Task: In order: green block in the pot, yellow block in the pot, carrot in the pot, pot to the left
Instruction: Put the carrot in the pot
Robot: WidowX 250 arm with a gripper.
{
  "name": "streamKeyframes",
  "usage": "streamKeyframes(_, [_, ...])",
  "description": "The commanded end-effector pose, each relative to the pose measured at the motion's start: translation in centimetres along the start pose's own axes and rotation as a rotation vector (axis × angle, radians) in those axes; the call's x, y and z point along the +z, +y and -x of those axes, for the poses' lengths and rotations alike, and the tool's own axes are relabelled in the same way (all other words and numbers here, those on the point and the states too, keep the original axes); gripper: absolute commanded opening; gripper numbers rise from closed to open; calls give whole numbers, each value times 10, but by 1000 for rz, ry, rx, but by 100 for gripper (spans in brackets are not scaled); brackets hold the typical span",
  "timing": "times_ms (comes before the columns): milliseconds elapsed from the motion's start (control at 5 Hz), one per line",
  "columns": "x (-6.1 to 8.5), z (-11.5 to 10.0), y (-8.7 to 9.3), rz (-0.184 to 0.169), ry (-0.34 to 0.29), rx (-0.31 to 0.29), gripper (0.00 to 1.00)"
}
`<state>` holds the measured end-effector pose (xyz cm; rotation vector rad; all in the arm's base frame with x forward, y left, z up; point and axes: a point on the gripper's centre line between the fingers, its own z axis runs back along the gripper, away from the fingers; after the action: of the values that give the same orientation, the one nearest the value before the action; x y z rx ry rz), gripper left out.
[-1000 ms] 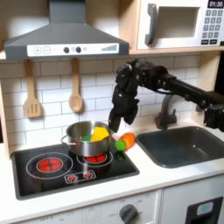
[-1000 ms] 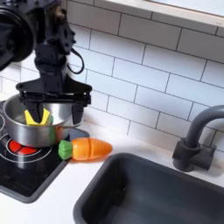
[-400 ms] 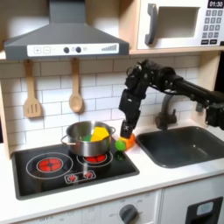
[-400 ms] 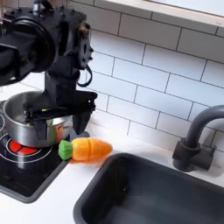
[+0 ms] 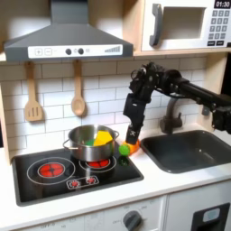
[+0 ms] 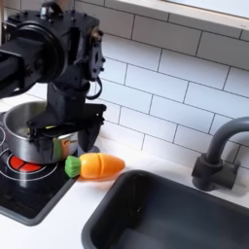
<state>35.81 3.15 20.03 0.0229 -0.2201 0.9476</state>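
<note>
Two of four steps judged done: green block (image 5: 86, 138) and yellow block (image 5: 104, 137) seen as patches of colour inside the pot (image 5: 90, 150) in the first exterior view. Still lying outside: the carrot (image 6: 95, 165), on its side just off the stove (image 5: 54, 176) corner on the counter (image 6: 58, 229), leafy end toward the pot, orange body pointing toward the sink (image 6: 165, 214). Left to do, then: carrot into the pot, and the slide of the pot afterwards.

Poised above and slightly behind the carrot in both exterior views: the gripper (image 6: 68, 129), its fingers apart and pointing down, nothing between them, one finger close to the pot wall in the second exterior view. Apart from the carrot for now, so far as can be told; contact not certain from either angle.

Round about: a faucet (image 6: 219, 156) at the second exterior view's right, well apart from the work; two wooden utensils (image 5: 56, 95) hanging on the tiled wall, a range hood (image 5: 63, 36) and a microwave (image 5: 185, 25) overhead. Nearest hindrance judged to be the pot itself, standing just beside the carrot's green end, leaving little room on that side for a finger; sink edge close on the other side, a place for a rounded carrot to roll if nudged
</note>
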Motion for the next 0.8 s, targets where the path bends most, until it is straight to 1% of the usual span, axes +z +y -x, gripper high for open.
streamKeyframes(0, [0, 0, 0, 0, 0, 0, 100])
streamKeyframes(200, [-7, 4, -5, 63, -43, 42, 100])
streamKeyframes(400, [-14, 9, -10, 84, -60, 107, 100])
streamKeyframes(600, [-17, 8, -8, 160, -151, 243, 100])
